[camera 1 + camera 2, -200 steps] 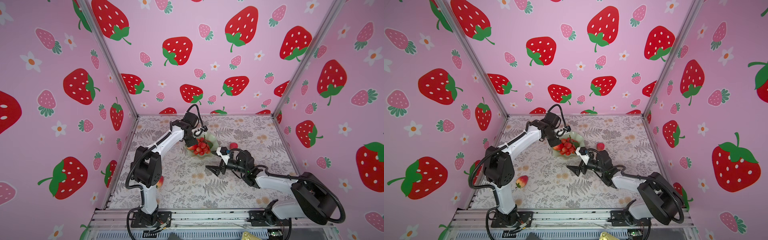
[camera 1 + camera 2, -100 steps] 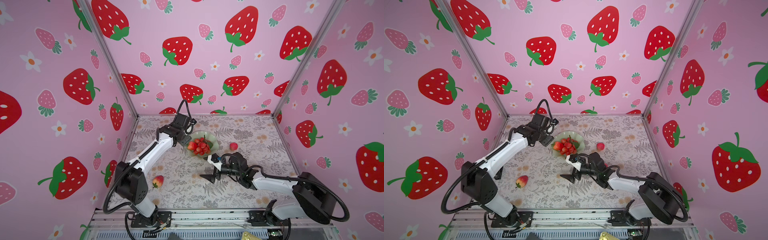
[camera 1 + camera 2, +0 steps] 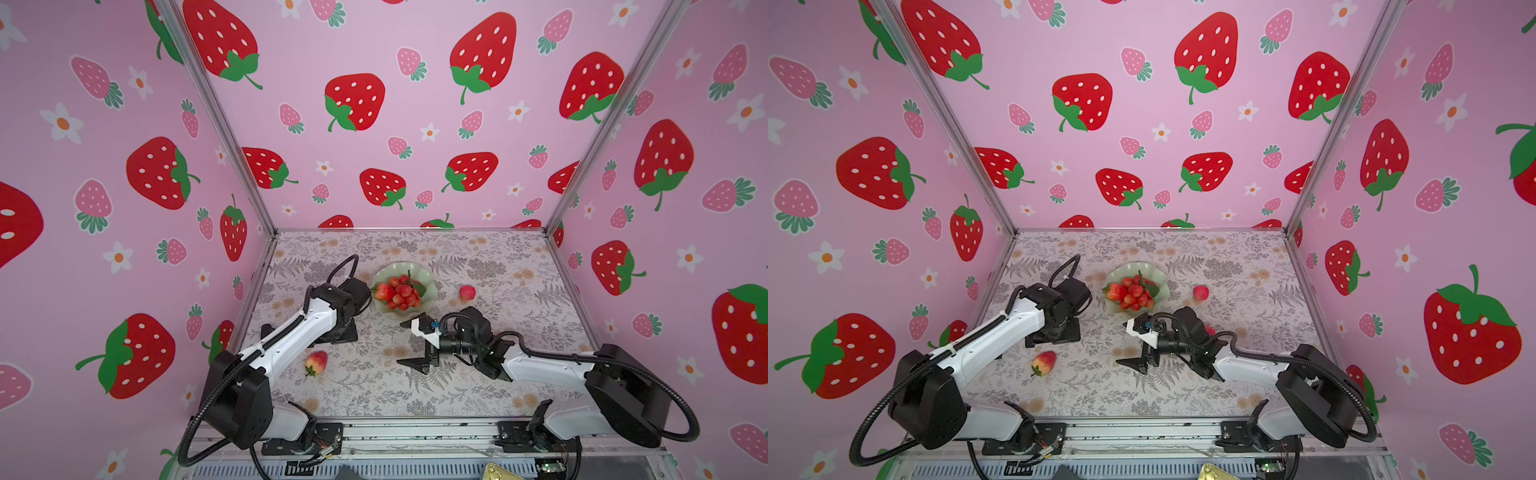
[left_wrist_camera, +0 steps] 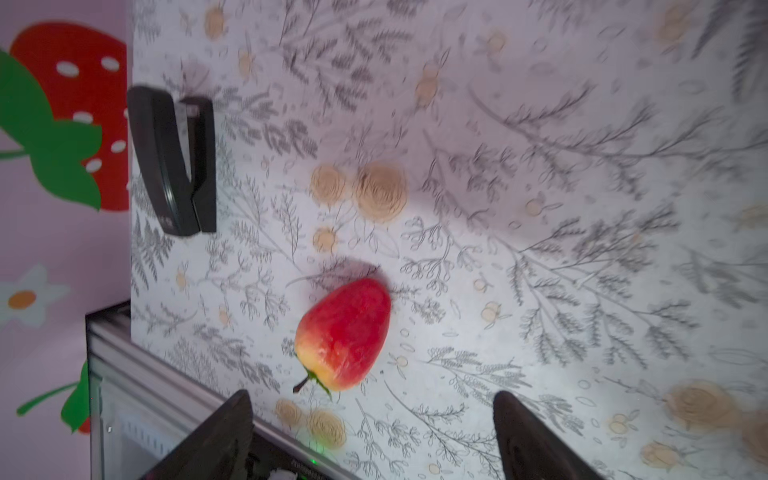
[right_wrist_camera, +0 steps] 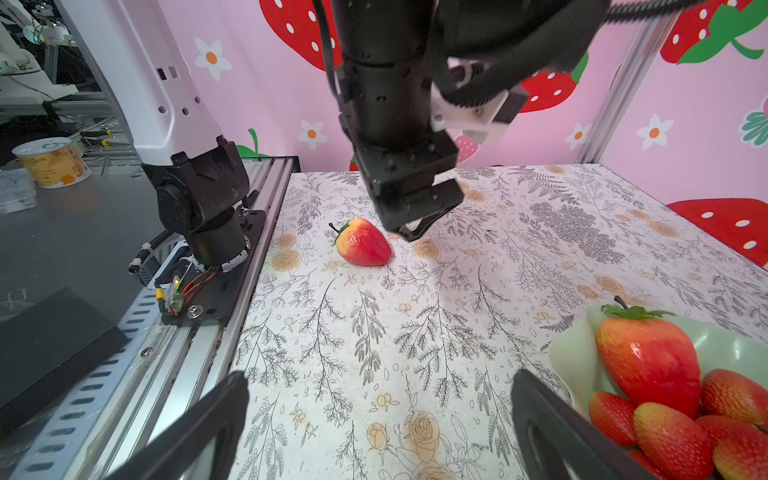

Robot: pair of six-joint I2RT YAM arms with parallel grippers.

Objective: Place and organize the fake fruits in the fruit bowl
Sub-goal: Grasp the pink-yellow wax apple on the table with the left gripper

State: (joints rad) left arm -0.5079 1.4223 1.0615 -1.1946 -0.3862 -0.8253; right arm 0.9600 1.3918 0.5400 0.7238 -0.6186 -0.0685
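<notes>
The pale green fruit bowl (image 3: 430,286) (image 3: 1163,286) sits mid-table and holds a bunch of red berries (image 3: 402,296) (image 5: 673,436) and one strawberry (image 3: 381,291) (image 5: 648,361). A second strawberry (image 3: 316,362) (image 4: 345,336) (image 5: 363,247) lies on the table at the front left. My left gripper (image 4: 374,436) (image 5: 411,232) hangs open well above the table, close beside this strawberry and apart from it. A round pink-red fruit (image 3: 467,292) (image 3: 1200,292) lies right of the bowl. My right gripper (image 3: 409,345) (image 5: 374,436) is open and empty in front of the bowl.
The floral table (image 3: 478,386) is walled in pink on three sides. A metal rail (image 5: 232,316) with the arm bases runs along its front edge. A small red shape (image 3: 1209,330) peeks out behind my right wrist. A black block (image 4: 172,162) stands by the left wall.
My left gripper has drawn back from the bowl to the loose strawberry at the front left, and its jaws have widened. My right gripper has shifted a little leftward and forward.
</notes>
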